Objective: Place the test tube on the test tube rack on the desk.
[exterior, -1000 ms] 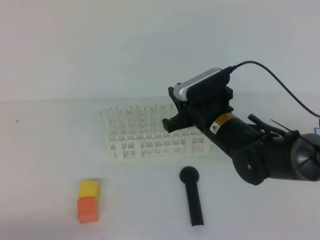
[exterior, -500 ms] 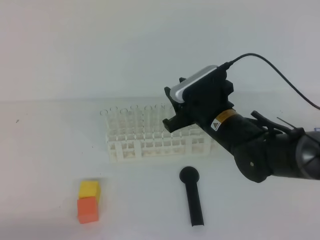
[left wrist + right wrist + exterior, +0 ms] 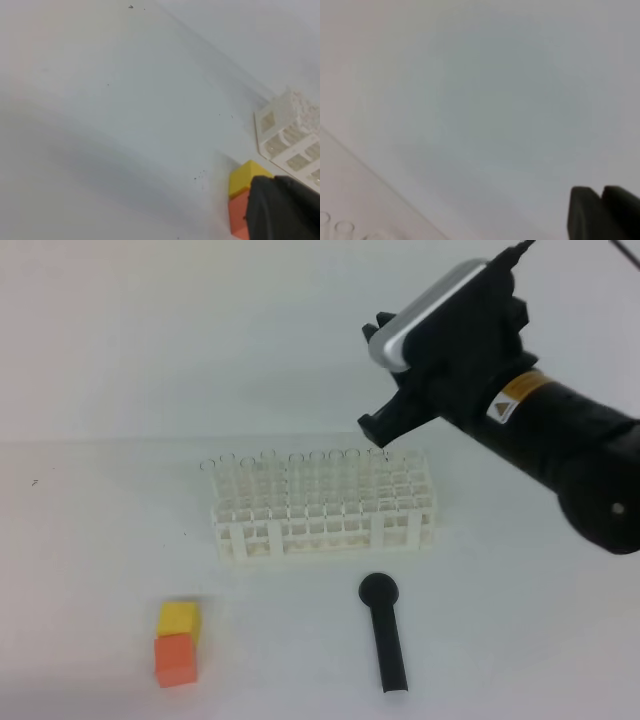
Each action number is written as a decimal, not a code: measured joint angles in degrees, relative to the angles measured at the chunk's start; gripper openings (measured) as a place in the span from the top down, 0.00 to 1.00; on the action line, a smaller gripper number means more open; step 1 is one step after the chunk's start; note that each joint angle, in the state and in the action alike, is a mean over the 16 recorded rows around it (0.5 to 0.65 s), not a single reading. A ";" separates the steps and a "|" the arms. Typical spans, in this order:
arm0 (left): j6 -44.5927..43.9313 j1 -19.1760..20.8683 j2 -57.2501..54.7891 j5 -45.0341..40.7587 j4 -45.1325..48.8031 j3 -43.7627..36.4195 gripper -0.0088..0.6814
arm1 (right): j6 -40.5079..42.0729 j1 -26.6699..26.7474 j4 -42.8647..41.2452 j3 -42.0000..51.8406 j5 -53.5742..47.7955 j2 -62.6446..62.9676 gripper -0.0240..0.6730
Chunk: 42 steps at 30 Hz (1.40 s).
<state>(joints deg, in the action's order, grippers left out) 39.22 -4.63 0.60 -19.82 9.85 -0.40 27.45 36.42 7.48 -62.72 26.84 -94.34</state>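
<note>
The right gripper [image 3: 385, 425] hangs in the upper right of the high view, above the right end of the rack [image 3: 322, 515]. The arm and camera housing hide its fingers there, and the right wrist view shows only a dark corner of it at the lower right, so I cannot tell how its jaws stand or whether they hold anything. The left gripper [image 3: 280, 210] appears only as a dark block cut off at the lower right of the left wrist view; its jaws cannot be read either.

The rack stands on the desk [image 3: 100, 540] at centre frame, with many clear tubes [image 3: 270, 475] upright in its holes. Which of them is the task's tube cannot be told; they blur into the pale background. Two tube rims [image 3: 335, 227] show faintly at the lower left of the right wrist view.

A black stick [image 3: 384, 635] lies below the rack, its round head nearest it. A yellow cube [image 3: 178, 618] touches an orange cube [image 3: 175, 658] at the lower left.

Against the frame half a second ago, the right arm has risen and drawn toward the upper right, uncovering the rack's right end.
</note>
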 joint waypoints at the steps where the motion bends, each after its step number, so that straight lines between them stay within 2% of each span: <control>1: 0.00 0.00 -0.07 -0.06 -0.02 0.11 0.99 | 0.56 0.00 0.04 0.00 -2.09 1.77 0.76; 6: 0.01 -0.01 -0.22 -0.19 -0.05 0.34 0.99 | 2.83 0.00 0.12 0.00 -12.05 10.44 0.90; 9: 0.00 -0.01 -0.15 -0.12 -0.03 0.23 0.99 | 3.76 0.00 0.13 0.00 -16.67 14.80 0.95; 16: 0.00 0.00 -0.02 0.00 0.00 0.00 0.99 | 4.98 0.00 0.13 0.00 -22.07 19.91 0.97; 28: -0.02 0.02 0.54 0.56 0.13 -0.91 0.99 | 5.22 -2.22 2.41 1.70 -21.32 18.51 0.97; 34: -0.02 0.03 0.75 0.74 0.18 -1.25 0.99 | 5.46 -8.52 4.27 7.47 -22.29 25.11 0.97; 42: -0.01 0.01 0.19 0.25 0.05 -0.34 0.99 | 5.78 -25.19 5.74 23.38 -26.95 46.43 0.97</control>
<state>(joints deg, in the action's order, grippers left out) 39.21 -4.62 0.79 -19.57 9.90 -0.74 33.23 11.23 13.22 -39.33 -0.11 -47.91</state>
